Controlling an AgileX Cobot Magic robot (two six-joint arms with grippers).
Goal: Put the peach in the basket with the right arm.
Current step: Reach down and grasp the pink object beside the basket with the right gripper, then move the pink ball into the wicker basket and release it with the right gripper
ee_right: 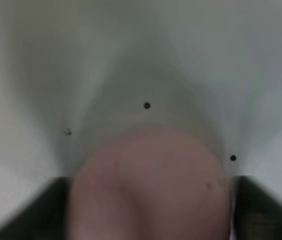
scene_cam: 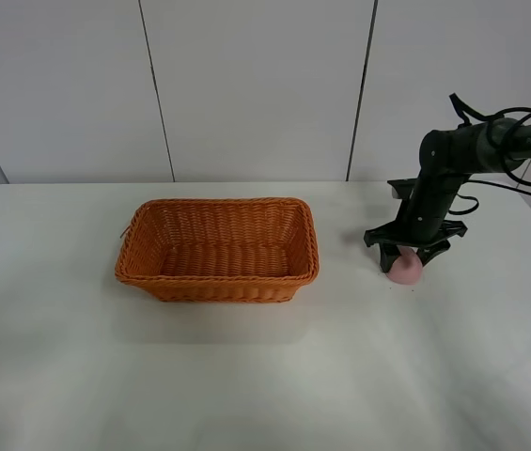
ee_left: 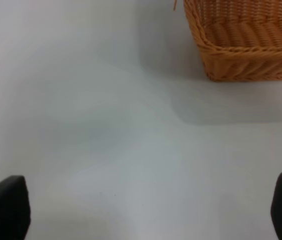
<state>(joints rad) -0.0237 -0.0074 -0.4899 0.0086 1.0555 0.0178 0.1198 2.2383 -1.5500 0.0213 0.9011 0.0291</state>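
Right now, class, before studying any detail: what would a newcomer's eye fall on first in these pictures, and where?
The orange-brown woven basket stands out first, empty, left of centre on the white table. Next comes the black right claw, to the basket's right, closed on a small pink peach resting on the table.
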